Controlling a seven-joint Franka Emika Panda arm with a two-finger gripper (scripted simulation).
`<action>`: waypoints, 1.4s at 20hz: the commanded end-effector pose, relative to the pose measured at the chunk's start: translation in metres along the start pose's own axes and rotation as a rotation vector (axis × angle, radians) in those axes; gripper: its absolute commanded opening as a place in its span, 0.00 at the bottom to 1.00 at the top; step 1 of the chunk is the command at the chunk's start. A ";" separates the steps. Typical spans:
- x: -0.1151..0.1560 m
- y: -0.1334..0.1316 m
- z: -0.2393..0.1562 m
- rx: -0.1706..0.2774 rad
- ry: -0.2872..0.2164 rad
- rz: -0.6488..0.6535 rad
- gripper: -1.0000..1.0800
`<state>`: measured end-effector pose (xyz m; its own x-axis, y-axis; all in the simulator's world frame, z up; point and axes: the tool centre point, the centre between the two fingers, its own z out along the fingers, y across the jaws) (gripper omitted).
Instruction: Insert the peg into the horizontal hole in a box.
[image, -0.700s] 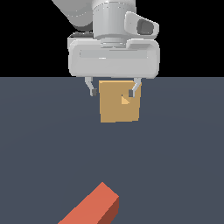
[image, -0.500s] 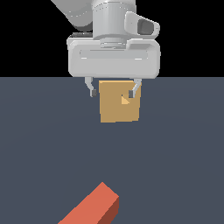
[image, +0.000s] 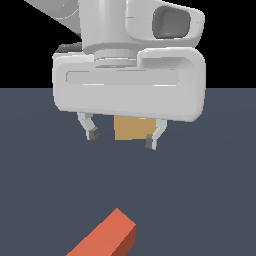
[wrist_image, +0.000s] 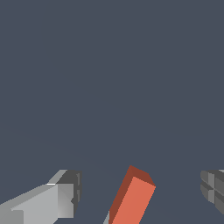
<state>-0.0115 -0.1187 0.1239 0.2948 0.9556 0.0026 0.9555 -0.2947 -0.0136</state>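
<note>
The peg (image: 106, 236) is a red-orange bar lying on the dark floor at the bottom of the exterior view; its pale end is out of frame. It also shows in the wrist view (wrist_image: 131, 199), between the fingers. My gripper (image: 120, 138) is open and empty, hanging above the floor farther back than the peg. The tan box (image: 134, 128) stands behind the gripper, mostly hidden by the hand. Its hole is hidden. In the wrist view the gripper (wrist_image: 140, 194) has its fingers (wrist_image: 65, 194) wide apart.
The dark grey floor (image: 210, 190) spreads all around. The large white gripper body (image: 129, 92) fills the upper middle of the exterior view.
The gripper has come toward the camera and lower, now covering most of the box. The peg has not moved.
</note>
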 end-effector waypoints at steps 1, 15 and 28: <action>-0.047 0.000 0.014 -0.004 -0.002 0.111 0.96; -0.174 -0.030 0.056 -0.014 -0.001 0.429 0.96; -0.173 -0.031 0.097 -0.014 0.000 0.428 0.96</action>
<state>-0.0933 -0.2746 0.0341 0.6640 0.7477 -0.0010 0.7477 -0.6640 -0.0006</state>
